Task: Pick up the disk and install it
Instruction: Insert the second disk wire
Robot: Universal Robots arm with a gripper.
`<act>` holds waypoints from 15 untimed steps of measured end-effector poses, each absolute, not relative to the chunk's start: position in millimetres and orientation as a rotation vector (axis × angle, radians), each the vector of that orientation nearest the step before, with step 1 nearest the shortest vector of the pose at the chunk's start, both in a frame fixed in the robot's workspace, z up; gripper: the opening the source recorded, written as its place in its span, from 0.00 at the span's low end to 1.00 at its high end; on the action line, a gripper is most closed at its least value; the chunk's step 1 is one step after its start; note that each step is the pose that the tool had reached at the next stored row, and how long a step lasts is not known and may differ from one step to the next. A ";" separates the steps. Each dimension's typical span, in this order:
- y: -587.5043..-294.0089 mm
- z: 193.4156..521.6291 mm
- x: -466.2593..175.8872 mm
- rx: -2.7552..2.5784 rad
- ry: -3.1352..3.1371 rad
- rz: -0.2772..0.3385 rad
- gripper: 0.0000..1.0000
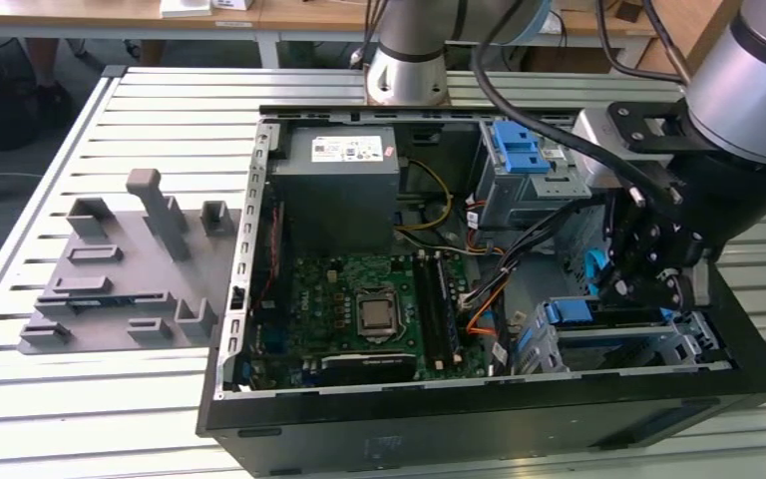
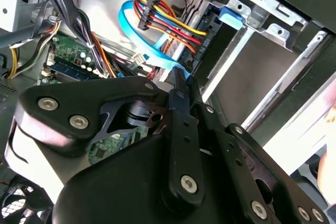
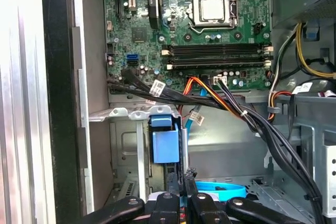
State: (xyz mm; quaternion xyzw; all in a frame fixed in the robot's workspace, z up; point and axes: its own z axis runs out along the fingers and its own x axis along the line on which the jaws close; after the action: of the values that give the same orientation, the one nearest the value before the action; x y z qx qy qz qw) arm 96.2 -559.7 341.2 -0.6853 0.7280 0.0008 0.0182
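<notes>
Work was at the drive cage, in the near corner of the open computer case on the exterior view's right. The gripper reached down into that corner from above.

In the first wrist view, the gripper had its two fingers very close together, with just a thin gap. They seemed to pinch the thin edge of the disk. The disk stood on its edge in the cage slot, with its blue frame facing the camera. In the exterior view the blue frame of the disk sat at the mouth of the cage, just under the gripper. I could not tell how deep the disk had gone in.

I think the step in hand was sliding the disk into its slot. To do it well, the disk had to stay straight and in line with the metal walls of the cage. A tilt could make it jam. The push had to be slow and soft, so the frame could click in without force.

A bunch of black cables ran close by, and a flat blue cable curled right next to the fingers. They had to stay out of the slot, so none got pinched or pulled.
</notes>
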 end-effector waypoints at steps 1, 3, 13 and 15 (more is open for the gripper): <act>-560.4 341.1 96.2 -2.128 2.261 0.002 0.16; -561.8 341.0 96.2 -2.128 2.261 0.002 0.16; -562.5 338.4 96.5 -2.128 2.261 0.002 0.16; -562.5 338.0 97.2 -2.129 2.261 0.002 0.16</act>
State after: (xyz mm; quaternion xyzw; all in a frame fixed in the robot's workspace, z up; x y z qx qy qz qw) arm 97.2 -562.5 338.0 -0.6854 0.7279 0.0007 0.0182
